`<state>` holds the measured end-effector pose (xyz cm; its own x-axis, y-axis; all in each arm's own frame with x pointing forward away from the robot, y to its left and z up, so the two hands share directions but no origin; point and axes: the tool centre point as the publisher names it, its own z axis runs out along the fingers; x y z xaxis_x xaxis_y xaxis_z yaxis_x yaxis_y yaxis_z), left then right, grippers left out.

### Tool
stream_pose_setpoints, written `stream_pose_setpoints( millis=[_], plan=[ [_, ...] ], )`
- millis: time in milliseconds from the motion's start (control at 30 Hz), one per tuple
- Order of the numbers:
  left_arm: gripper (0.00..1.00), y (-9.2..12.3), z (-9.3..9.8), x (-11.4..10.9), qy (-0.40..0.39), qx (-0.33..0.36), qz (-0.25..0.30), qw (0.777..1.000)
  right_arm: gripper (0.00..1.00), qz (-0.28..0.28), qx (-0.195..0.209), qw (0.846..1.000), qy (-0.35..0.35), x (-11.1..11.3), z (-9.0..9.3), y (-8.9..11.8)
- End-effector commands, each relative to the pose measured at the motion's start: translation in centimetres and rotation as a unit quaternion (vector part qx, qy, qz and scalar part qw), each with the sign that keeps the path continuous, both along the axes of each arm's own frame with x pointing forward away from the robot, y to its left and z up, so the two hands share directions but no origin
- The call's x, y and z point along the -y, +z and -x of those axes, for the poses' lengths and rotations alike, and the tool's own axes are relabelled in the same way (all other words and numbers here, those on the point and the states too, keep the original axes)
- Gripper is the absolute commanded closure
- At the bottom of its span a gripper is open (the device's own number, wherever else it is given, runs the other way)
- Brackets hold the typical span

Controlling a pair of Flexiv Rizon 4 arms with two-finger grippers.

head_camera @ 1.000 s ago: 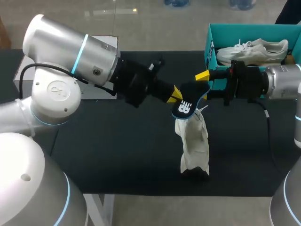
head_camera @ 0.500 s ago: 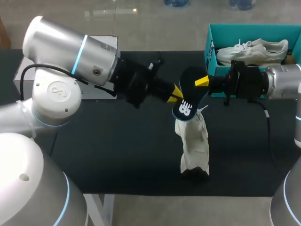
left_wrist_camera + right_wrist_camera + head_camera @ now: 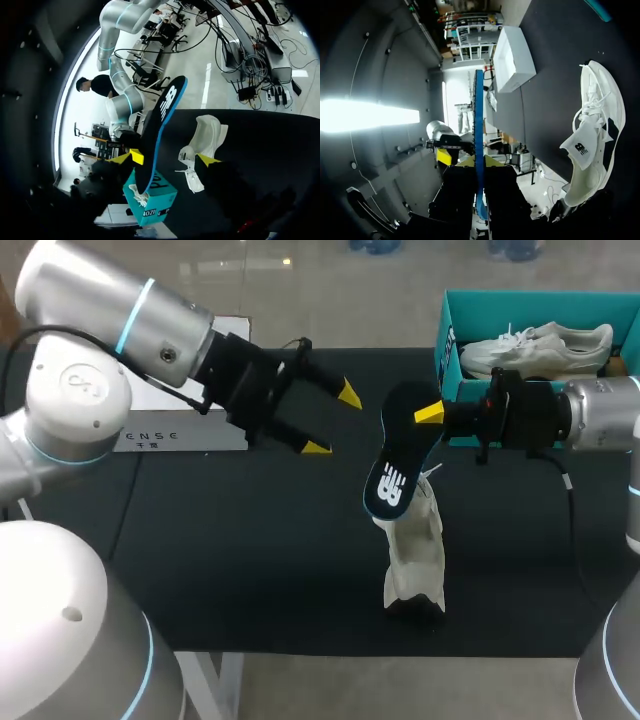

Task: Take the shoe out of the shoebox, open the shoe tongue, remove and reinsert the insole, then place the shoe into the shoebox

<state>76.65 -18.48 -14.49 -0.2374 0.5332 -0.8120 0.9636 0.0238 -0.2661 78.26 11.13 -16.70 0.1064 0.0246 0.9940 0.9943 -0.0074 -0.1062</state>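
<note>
My right gripper (image 3: 430, 412) is shut on the upper end of a black insole (image 3: 395, 455) with a blue edge, which hangs slanted in the air above a white shoe (image 3: 412, 545) lying on the black table. In the right wrist view the insole (image 3: 478, 115) shows edge-on between my right gripper's (image 3: 479, 161) fingers, with the shoe (image 3: 595, 130) off to one side. My left gripper (image 3: 332, 420) is open and holds nothing, a short way left of the insole. From the left wrist, the insole (image 3: 160, 127) and shoe (image 3: 205, 142) lie ahead of the left gripper (image 3: 170, 159).
A teal shoebox (image 3: 448, 335) at the back right corner holds a second white shoe (image 3: 540, 345). A white box (image 3: 180, 425) lies at the back left, partly under my left arm. The black table (image 3: 250, 560) ends close below the shoe.
My left gripper let go of the insole's lower end, opened wide and drew back to the left. My right gripper shut on the insole's upper end and keeps it up.
</note>
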Motion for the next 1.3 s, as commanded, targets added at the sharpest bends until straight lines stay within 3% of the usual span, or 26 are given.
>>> stream_pose_setpoints(
  millis=[33, 233, 967, 1067, 1167, 1300],
  plan=[
    [0.00, 2.0, -1.2, -1.9, -0.077, 0.050, -0.114, 0.989, 1.00, 0.001, 0.000, 1.000, -0.001, 0.0, 0.1, 0.0],
    [0.00, 2.5, -0.2, -0.9, -0.113, 0.152, -0.168, 0.968, 1.00, 0.001, 0.000, 1.000, -0.001, 0.0, 0.1, 0.0],
    [0.00, 2.5, -0.2, -0.9, -0.113, 0.152, -0.168, 0.968, 1.00, 0.001, 0.000, 1.000, -0.001, 0.0, 0.1, 0.0],
    [0.00, 5.7, -1.7, 0.0, -0.116, 0.255, -0.235, 0.931, 1.00, 0.001, 0.000, 1.000, -0.001, 0.0, 0.1, 0.0],
    [0.00, 7.4, -3.3, 1.2, -0.139, 0.320, -0.305, 0.886, 1.00, 0.001, 0.000, 1.000, -0.001, 0.0, 0.1, 0.0],
    [0.00, 7.2, -5.4, 3.0, -0.179, 0.338, -0.381, 0.842, 1.00, 0.001, 0.000, 1.000, -0.001, 0.0, 0.1, 0.0]
  ],
)
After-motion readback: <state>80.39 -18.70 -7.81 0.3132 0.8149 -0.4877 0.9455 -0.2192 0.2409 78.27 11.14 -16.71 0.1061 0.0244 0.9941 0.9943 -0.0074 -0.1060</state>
